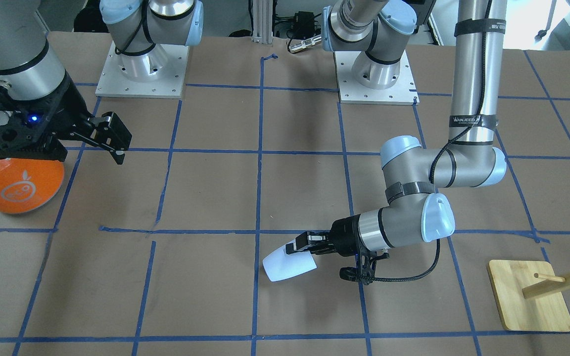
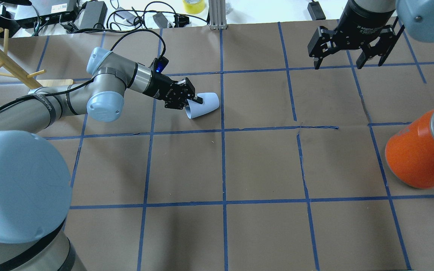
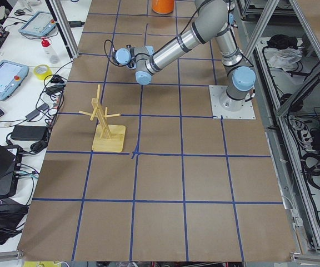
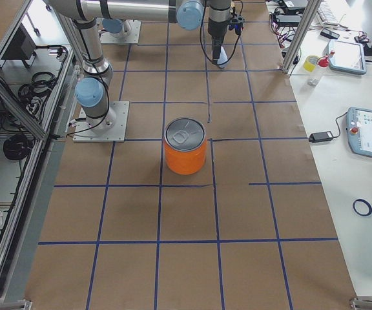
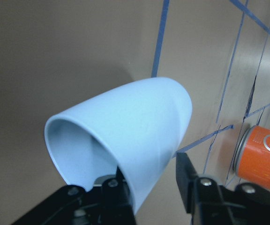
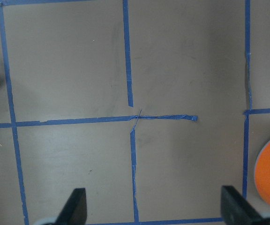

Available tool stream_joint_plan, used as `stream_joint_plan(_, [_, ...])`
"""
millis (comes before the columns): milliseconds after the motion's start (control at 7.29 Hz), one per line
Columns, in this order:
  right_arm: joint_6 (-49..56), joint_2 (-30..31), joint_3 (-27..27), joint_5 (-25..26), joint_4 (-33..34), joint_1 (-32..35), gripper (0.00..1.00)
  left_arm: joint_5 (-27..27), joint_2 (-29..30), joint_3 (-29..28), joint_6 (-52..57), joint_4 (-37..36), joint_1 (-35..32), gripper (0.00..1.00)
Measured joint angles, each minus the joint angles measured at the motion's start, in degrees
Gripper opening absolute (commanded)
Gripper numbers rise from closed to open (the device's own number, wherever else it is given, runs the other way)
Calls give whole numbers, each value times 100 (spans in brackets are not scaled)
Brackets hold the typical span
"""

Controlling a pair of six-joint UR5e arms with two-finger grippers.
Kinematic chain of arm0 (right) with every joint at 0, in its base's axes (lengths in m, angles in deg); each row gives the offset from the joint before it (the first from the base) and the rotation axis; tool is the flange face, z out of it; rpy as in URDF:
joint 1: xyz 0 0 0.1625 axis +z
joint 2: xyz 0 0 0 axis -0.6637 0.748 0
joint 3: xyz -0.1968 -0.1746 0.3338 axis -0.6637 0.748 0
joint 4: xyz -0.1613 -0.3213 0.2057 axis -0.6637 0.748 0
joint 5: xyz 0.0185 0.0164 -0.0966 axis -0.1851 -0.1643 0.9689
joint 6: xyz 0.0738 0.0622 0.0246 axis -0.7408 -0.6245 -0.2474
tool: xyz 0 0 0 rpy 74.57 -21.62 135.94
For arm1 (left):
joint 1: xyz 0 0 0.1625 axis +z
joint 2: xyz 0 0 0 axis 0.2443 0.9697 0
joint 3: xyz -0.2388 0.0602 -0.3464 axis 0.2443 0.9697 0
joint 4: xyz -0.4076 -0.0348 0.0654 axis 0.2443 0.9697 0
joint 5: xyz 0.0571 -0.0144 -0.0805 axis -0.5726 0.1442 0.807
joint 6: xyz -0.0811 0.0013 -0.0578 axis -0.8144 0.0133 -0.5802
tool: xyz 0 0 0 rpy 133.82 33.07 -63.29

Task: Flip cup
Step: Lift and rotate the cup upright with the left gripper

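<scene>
The cup (image 1: 290, 264), a small pale blue-white tumbler, lies on its side on the brown table, its open mouth toward the left gripper. My left gripper (image 1: 299, 245) is closing on the cup's rim, one finger inside and one outside. This shows in the overhead view (image 2: 194, 101) and in the left wrist view (image 5: 153, 187), where the cup (image 5: 135, 126) fills the middle. My right gripper (image 2: 349, 62) is open and empty, high over the far right of the table, well away from the cup (image 2: 204, 106).
A big orange can (image 2: 416, 154) with a silver lid stands on the robot's right side, below the right gripper (image 1: 117, 143). A wooden rack (image 2: 6, 56) on a board (image 1: 530, 296) stands on the robot's far left. Blue tape lines grid the table.
</scene>
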Motion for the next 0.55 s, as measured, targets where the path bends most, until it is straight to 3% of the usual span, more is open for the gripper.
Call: stream_joint_plan(549, [4, -1, 0, 20, 12, 0, 100, -1189, -579, -309, -374, 285, -160, 0])
